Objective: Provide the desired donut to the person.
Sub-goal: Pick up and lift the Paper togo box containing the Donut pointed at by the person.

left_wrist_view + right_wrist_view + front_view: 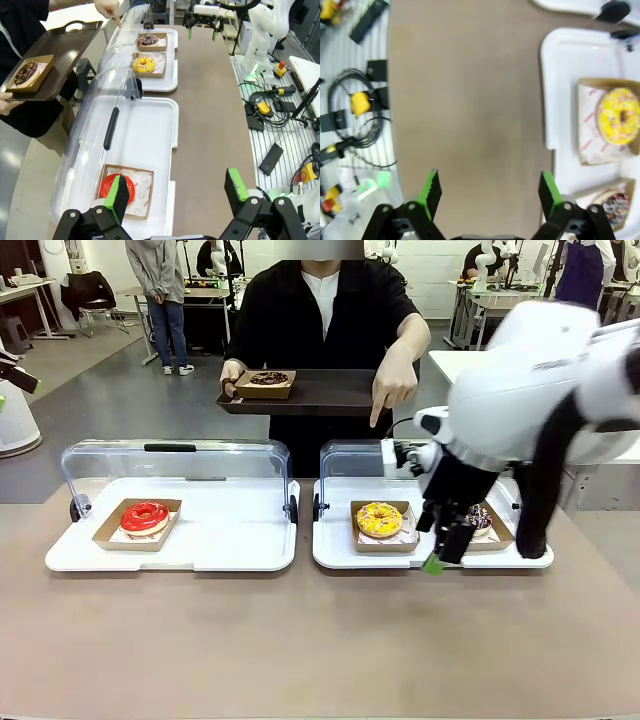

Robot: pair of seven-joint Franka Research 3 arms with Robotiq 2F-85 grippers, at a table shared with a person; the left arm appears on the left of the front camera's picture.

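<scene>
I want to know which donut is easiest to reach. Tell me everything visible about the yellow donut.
The yellow donut is a ring with glossy yellow icing and small coloured sprinkles. It lies flat on printed paper in a shallow brown cardboard tray, on the left half of the white tray at the robot's right, whose clear lid is raised behind. A dark sprinkled donut sits beside it. Nothing touches it; the open right tool hovers close by.

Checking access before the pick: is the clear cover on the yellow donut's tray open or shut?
Open. The cover stands tipped back behind the tray, leaving the yellow donut uncovered.
</scene>
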